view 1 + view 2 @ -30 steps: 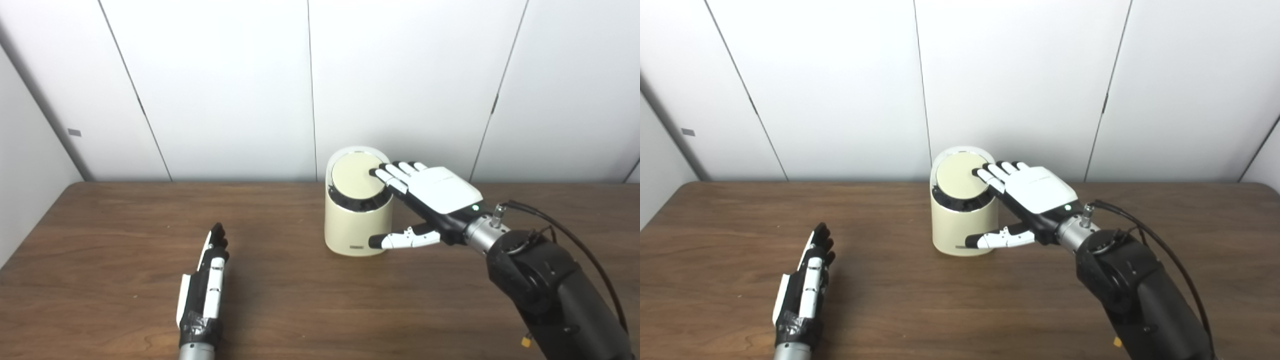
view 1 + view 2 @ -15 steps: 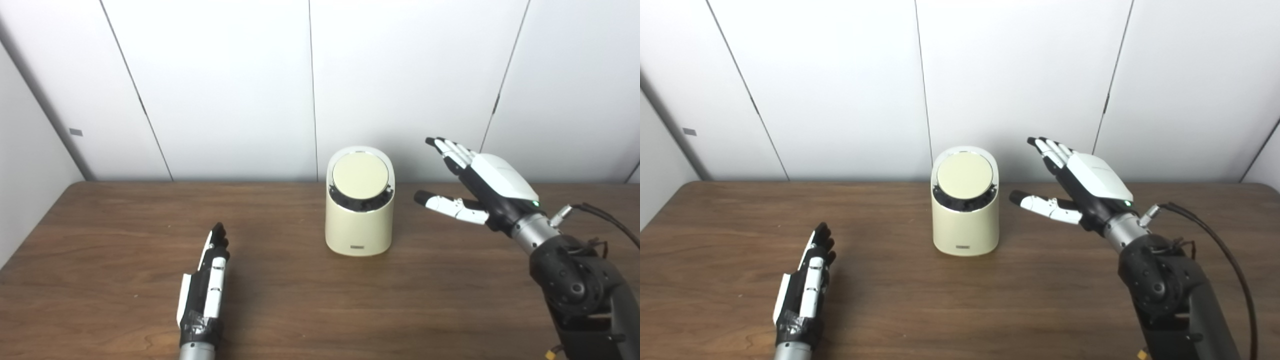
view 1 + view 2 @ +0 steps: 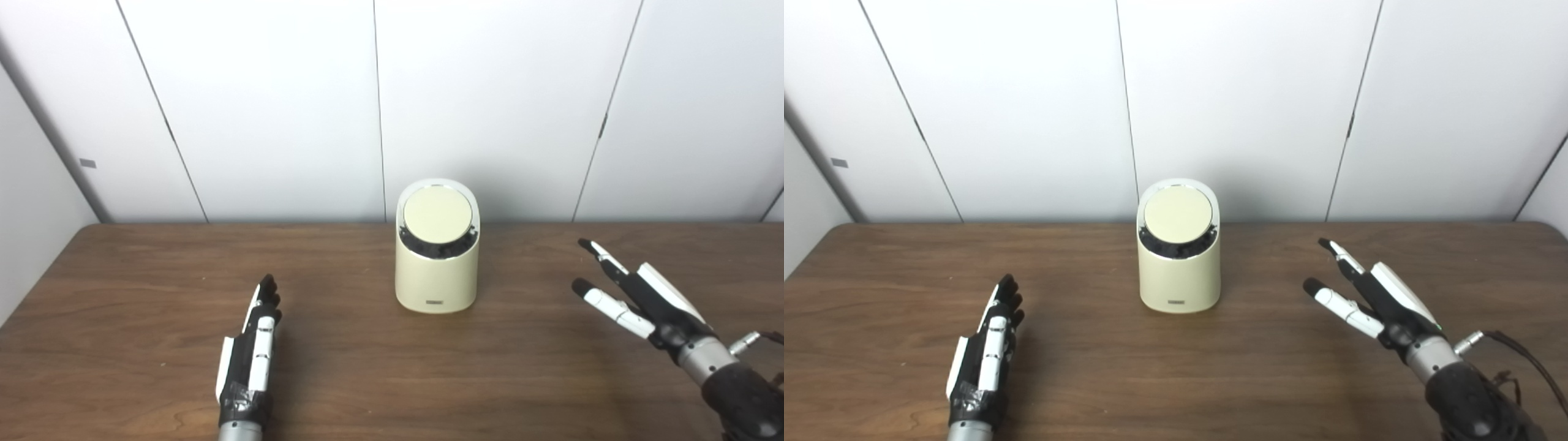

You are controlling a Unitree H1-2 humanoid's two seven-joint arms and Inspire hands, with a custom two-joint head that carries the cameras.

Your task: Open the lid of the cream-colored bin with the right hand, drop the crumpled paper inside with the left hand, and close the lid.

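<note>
The cream-colored bin (image 3: pixel 436 269) stands upright at the middle back of the wooden table (image 3: pixel 367 380), its round lid (image 3: pixel 437 215) down and closed. My right hand (image 3: pixel 640 297) hovers low over the table well to the right of the bin, open, fingers spread and holding nothing. Near the front left, my left hand (image 3: pixel 251 352) lies edge-on on the table, fingers straight, open and empty. No crumpled paper shows in either view.
White wall panels (image 3: pixel 275 104) rise directly behind the table's far edge. A grey strip runs down the wall at the far left. Bare wood lies between the hands and around the bin.
My right hand left the lid, lifted off to the right, then dropped low toward the front right of the table. The lid stays closed. The left hand has not moved.
</note>
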